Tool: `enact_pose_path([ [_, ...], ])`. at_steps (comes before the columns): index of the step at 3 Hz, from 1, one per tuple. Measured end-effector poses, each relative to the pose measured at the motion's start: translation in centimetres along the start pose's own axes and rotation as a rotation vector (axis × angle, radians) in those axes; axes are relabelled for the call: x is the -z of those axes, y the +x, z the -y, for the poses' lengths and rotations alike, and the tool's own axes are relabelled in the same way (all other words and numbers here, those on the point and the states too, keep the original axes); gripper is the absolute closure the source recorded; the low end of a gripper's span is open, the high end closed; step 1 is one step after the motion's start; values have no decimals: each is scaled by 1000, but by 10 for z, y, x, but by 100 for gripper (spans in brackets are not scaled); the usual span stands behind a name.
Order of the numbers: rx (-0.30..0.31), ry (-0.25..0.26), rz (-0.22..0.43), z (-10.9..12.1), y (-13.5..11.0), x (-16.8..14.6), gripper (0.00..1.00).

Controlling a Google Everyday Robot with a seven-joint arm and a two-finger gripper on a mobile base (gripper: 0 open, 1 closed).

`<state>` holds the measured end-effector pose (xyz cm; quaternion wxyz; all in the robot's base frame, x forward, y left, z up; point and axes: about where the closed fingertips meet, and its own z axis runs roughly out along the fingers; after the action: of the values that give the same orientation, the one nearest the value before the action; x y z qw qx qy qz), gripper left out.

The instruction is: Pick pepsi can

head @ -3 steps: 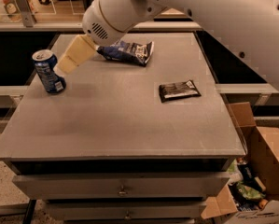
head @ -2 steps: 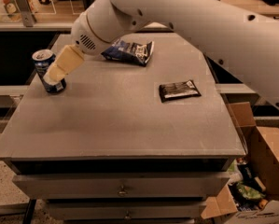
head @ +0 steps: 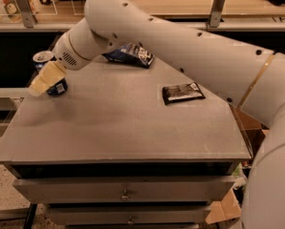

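Observation:
The pepsi can (head: 43,57), small and blue with a silver top, stands upright near the table's far left edge. My gripper (head: 40,83), cream-coloured at the end of the white arm, is in front of the can and covers most of its body. Only the can's top and a bit of its blue base show. Whether the gripper touches the can cannot be told.
A dark blue chip bag (head: 130,55) lies at the back of the grey table (head: 118,128). A flat black snack packet (head: 182,92) lies right of centre. Drawers (head: 125,191) are below the top. A cardboard box (head: 250,124) stands at the right.
The arm has swung further left and down. The gripper went from beside the can to in front of it, and now hides most of it. The can has not moved.

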<state>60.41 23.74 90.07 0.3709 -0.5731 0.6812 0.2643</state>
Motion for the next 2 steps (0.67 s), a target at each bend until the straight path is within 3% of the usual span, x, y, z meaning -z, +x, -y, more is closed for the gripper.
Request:
enact_pose_path([
  [1,-31,-27,33,7,1,-32,0],
  [2,-55,-70,78,7,-5,-61,18],
])
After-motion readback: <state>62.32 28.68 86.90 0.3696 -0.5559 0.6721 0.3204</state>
